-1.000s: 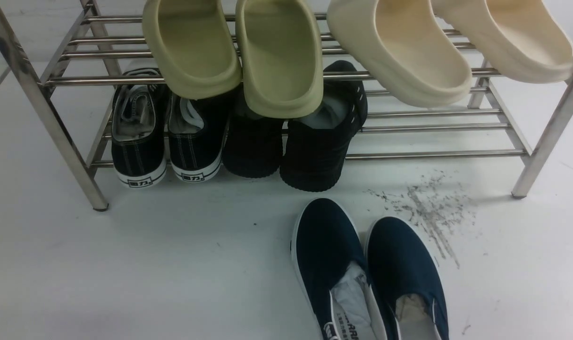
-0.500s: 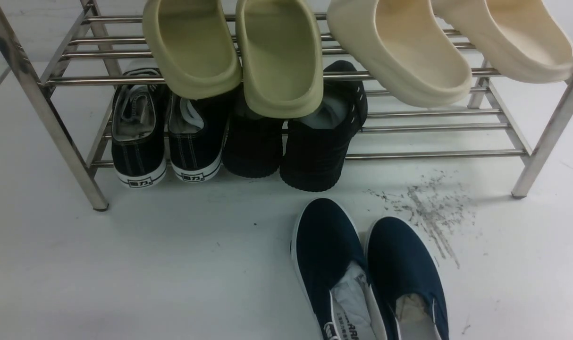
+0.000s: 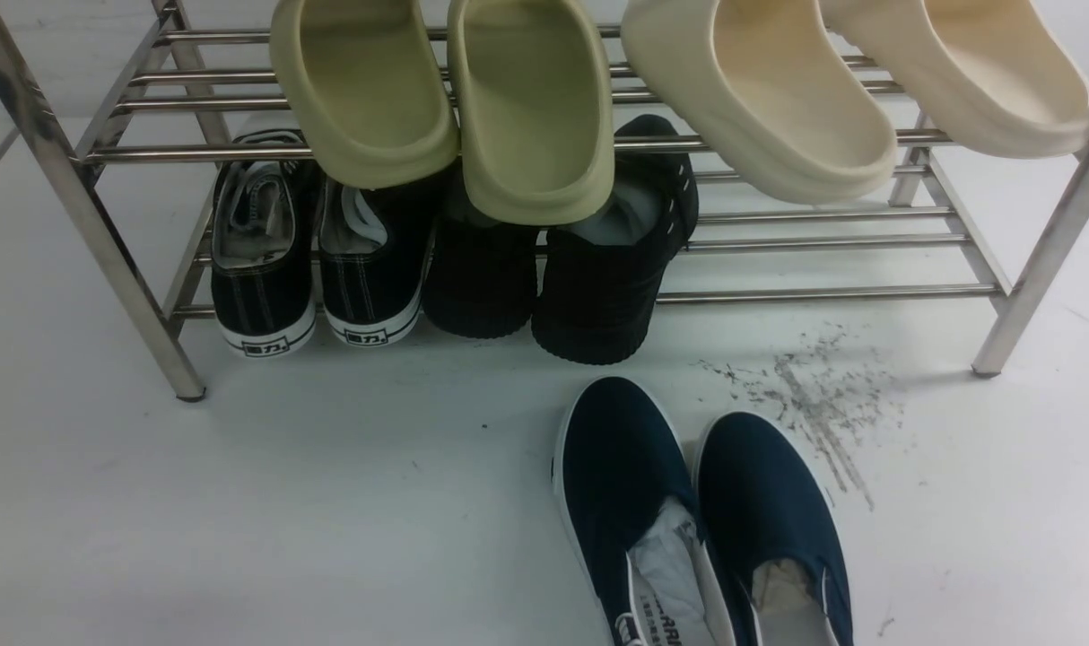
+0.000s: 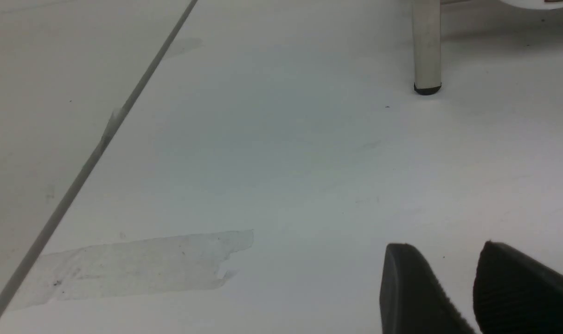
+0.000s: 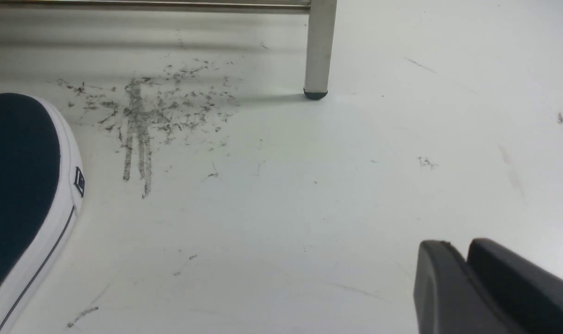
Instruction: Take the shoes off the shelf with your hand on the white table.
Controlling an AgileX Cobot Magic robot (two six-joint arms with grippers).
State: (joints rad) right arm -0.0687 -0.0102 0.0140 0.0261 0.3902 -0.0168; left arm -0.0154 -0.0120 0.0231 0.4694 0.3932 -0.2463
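1. Two navy shoes [image 3: 701, 520] lie side by side on the white table [image 3: 329, 502], in front of the shelf [image 3: 993, 296], with toes toward the shelf and heels toward the robot.
2. Both are already off the shelf, so I judge the task is finished or nearly so; what remains is probably only for the arm to draw away.
3. On the shelf's lower tier stand black lace-up sneakers [image 3: 316, 260] and all-black shoes [image 3: 562, 269]; green slippers [image 3: 446, 99] and cream slippers [image 3: 854, 85] sit on the upper tier.
4. Neither pincer shows in the front view.
5. In the right wrist view the right pincer [image 5: 464, 260] has its fingers almost together, with only a thin gap, and nothing is between them.
6. In the left wrist view the left pincer [image 4: 481, 269] shows a narrow gap between its fingers and holds nothing; it hangs over bare table near a shelf leg [image 4: 426, 46].
7. The relation that matters: in the right wrist view one shoe [image 5: 19, 195] is beside the right pincer but apart from it, with the scuff marks [image 5: 147, 106] and a shelf leg [image 5: 318, 51] beyond.
8. The shoes' long axis runs from the robot toward the shelf.
9. The right arm is the nearer one, since the left wrist view shows no shoe at all.
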